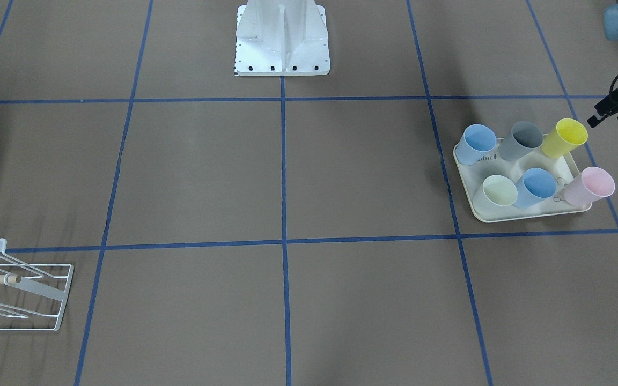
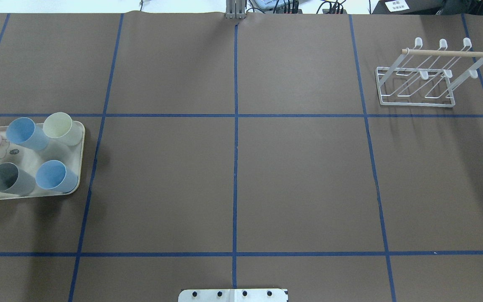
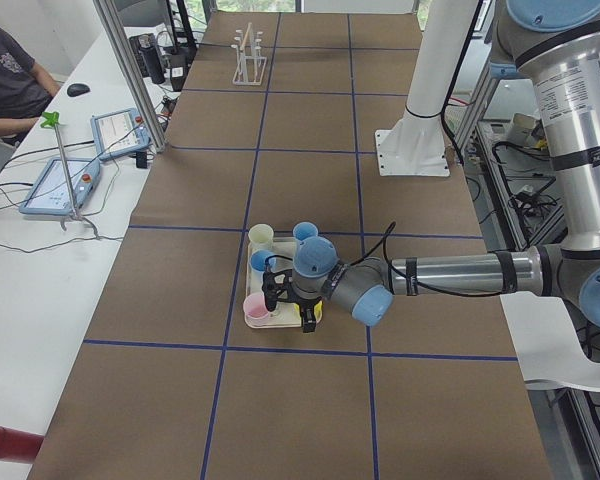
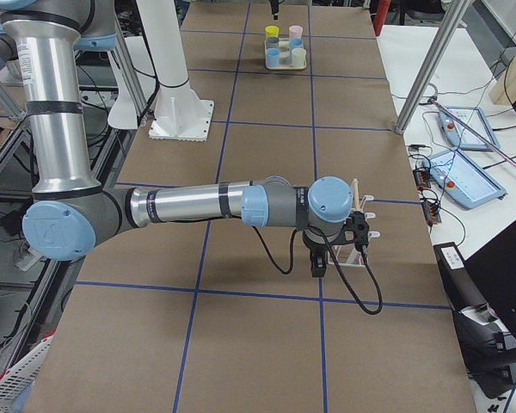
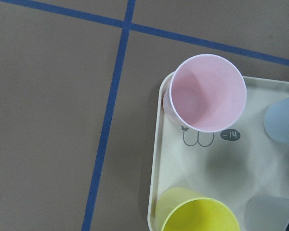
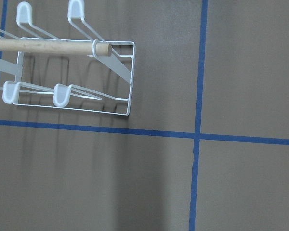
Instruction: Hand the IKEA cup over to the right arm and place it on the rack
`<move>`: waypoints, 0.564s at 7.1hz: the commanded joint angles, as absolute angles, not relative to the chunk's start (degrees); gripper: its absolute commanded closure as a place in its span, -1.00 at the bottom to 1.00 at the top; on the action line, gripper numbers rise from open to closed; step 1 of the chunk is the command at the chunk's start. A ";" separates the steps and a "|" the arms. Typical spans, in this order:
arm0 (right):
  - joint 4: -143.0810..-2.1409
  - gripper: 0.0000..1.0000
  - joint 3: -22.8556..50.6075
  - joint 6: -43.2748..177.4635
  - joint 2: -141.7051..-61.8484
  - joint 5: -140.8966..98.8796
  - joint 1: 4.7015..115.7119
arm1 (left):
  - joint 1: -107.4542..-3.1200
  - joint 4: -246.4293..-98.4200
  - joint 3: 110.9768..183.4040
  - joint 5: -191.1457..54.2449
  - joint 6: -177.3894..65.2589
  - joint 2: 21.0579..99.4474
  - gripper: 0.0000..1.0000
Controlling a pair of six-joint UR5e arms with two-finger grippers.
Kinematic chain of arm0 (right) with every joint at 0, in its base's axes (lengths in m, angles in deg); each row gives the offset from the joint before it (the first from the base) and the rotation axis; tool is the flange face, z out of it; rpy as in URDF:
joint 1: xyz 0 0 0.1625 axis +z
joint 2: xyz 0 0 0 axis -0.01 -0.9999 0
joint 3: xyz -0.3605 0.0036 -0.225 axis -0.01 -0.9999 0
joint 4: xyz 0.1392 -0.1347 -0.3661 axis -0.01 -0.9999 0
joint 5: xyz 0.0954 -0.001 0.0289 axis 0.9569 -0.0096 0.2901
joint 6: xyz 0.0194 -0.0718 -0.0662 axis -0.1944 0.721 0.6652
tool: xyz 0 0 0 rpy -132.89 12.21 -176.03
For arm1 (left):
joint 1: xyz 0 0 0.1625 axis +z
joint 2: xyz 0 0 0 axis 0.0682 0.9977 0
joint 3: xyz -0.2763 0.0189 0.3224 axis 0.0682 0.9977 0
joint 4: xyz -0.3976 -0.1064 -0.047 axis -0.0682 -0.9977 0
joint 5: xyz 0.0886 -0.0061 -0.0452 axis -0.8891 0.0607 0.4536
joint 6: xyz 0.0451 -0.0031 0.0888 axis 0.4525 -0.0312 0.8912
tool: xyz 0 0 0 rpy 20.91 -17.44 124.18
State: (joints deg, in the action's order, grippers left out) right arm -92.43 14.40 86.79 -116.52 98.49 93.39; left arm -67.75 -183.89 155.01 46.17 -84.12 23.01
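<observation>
Six cups are seen standing in a cream tray at the robot's left end of the table, the pink cup set hard into a tray corner and the yellow cup against the same rim. The left gripper is held above that edge of the tray; its jaws are parted wide. The rack, crossed by a wooden rod, is placed far right, just beyond a blue tape line, well apart from the tray, with broad brown surface between. The right gripper is held beside the rack, its jaws open.
</observation>
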 commanded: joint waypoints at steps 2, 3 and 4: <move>-92.46 -1.00 15.10 86.76 -116.43 98.53 93.39 | -64.39 -184.03 154.84 45.81 -84.93 22.99 -1.00; -92.46 -1.00 15.10 86.67 -116.43 98.62 93.21 | -64.30 -184.03 154.31 45.72 -84.93 22.99 -0.97; -92.46 -1.00 15.10 86.67 -116.43 98.62 92.95 | -63.51 -183.94 153.96 45.72 -84.93 22.99 -0.87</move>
